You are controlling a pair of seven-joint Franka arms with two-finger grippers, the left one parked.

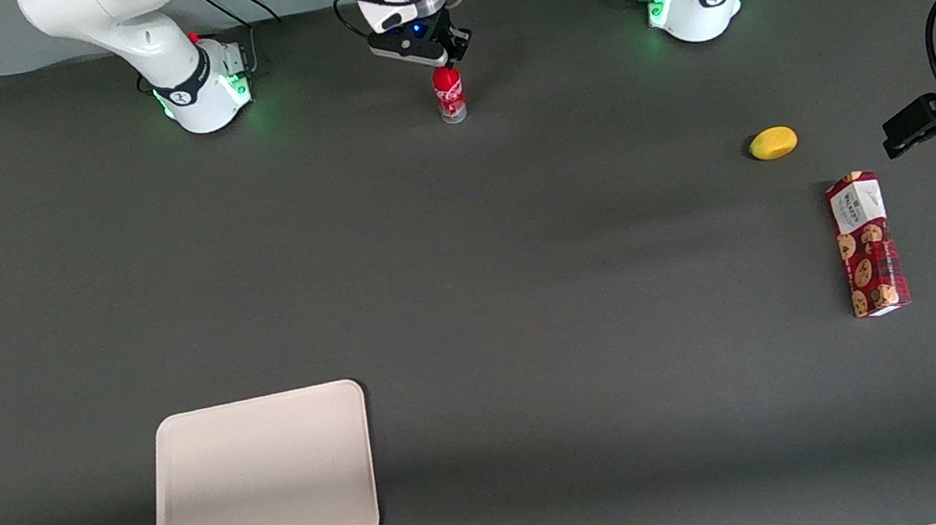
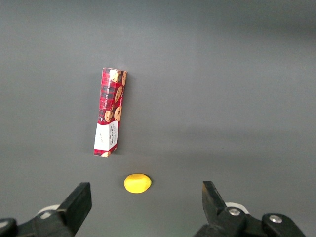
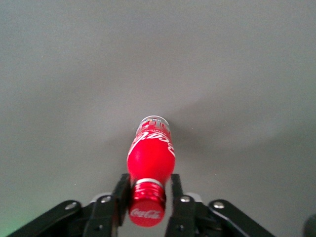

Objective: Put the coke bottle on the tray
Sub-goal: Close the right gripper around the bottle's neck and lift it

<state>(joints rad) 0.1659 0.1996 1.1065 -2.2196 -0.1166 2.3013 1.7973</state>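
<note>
Dark grey table [image 1: 529, 290] is shown as the working surface. At the end nearest the robot bases, the end effector [image 3: 148, 195] is seen closing on the neck of the coke bottle [image 1: 450, 94], which stands upright, long axis vertical, base at or just above the surface. Well apart, much nearer the front camera and toward the working arm's end, the tray [image 1: 262, 476] is shown bare. Toward the parked arm's end, a yellow fruit [image 1: 773, 143] and cookie box [image 1: 867, 243] are visible.

A red cookie box [image 1: 868, 243] printed with cookies lies flat on the dark grey surface [image 1: 529, 290], toward the parked arm's end. A small yellow lemon-like object [image 1: 773, 143] sits near its white-labelled end, farther from the front camera, apart from it.
</note>
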